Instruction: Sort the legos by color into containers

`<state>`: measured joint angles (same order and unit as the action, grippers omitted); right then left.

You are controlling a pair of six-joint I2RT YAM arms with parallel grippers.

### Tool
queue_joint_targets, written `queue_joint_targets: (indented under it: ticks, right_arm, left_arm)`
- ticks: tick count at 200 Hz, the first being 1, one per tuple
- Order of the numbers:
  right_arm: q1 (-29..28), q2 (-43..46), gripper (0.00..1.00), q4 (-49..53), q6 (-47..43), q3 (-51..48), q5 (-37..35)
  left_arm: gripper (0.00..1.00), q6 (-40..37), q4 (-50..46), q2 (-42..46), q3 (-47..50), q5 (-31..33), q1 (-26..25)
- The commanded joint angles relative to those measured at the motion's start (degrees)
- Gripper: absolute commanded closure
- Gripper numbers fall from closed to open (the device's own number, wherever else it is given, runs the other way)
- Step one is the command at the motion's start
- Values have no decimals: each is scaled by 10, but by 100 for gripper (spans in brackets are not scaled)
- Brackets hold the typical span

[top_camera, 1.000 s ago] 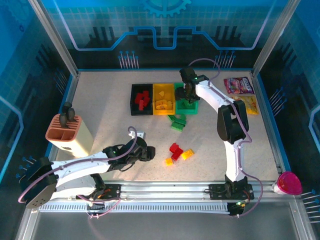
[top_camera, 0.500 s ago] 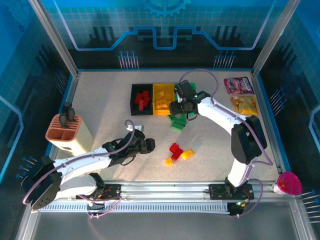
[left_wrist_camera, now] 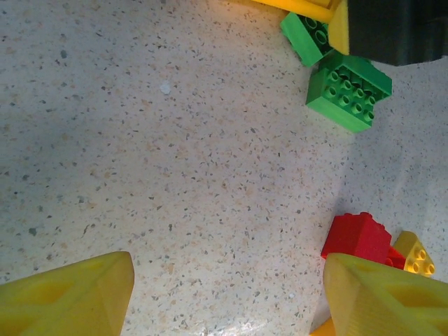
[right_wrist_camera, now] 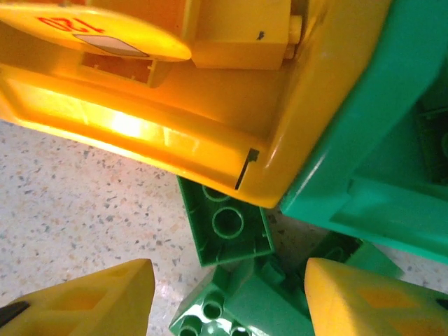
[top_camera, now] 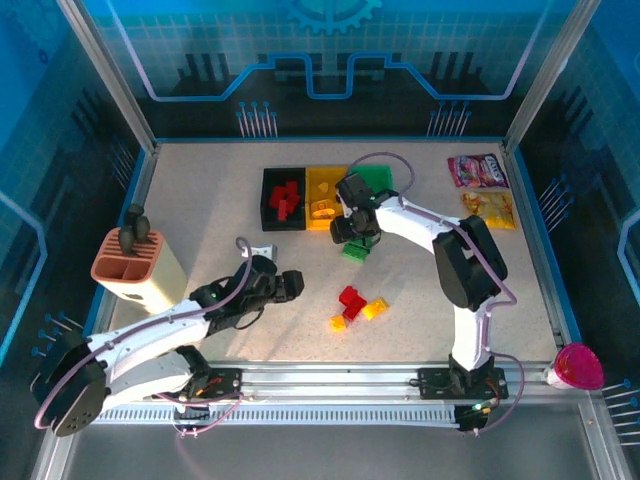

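Note:
The containers stand in a row at the back: black bin (top_camera: 283, 199) with red legos, yellow bin (top_camera: 326, 197) (right_wrist_camera: 175, 105), green bin (top_camera: 377, 178) (right_wrist_camera: 378, 140). Green legos (top_camera: 356, 249) lie just in front of the bins. My right gripper (top_camera: 351, 232) (right_wrist_camera: 227, 301) is open low over them, an upside-down green brick (right_wrist_camera: 227, 224) and a studded one (right_wrist_camera: 210, 315) between its fingers. Red and yellow legos (top_camera: 352, 303) sit nearer me. My left gripper (top_camera: 290, 285) (left_wrist_camera: 227, 294) is open over bare table, a red brick (left_wrist_camera: 357, 236) beside its right finger.
A terracotta-and-cream holder (top_camera: 135, 265) stands at the left edge. Snack packets (top_camera: 478, 170) lie at the back right and a pink cup (top_camera: 578, 368) sits at the near right corner. A small white piece (top_camera: 262, 250) is part of the left arm.
My right arm has swung from above the green bin down to the green legos in front of the bins, its jaws narrowing. My left gripper crept slightly away from me.

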<state>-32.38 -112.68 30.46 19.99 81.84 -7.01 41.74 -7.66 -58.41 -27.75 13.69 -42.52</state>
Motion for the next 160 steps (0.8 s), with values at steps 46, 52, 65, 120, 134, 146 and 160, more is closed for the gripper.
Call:
queue_joint_targets:
  ticks: [46, 52, 65, 120, 134, 146, 160]
  right_arm:
    - [-13, -67, 41, 23, -20, 70, -18]
    - [-15, -73, 41, 27, -23, 74, -22]
    - [-19, -85, 42, 34, -27, 84, -32]
    - [-37, -107, 48, 42, -36, 86, -62]
    - [-40, -105, 54, 45, -36, 85, -68]
    - [-43, -98, 61, 46, -36, 81, -75]
    - [-47, -88, 67, 47, -38, 78, -82]
  left_arm:
    - [28, 3, -44, 44, 27, 17, 12]
    - [28, 3, -44, 45, 28, 17, 13]
    - [29, 3, -44, 48, 30, 17, 13]
    - [29, 0, -43, 54, 35, 17, 16]
    - [29, -2, -44, 54, 36, 18, 16]
    - [29, -2, -44, 54, 35, 18, 16]
    - [29, -3, -44, 55, 35, 18, 17]
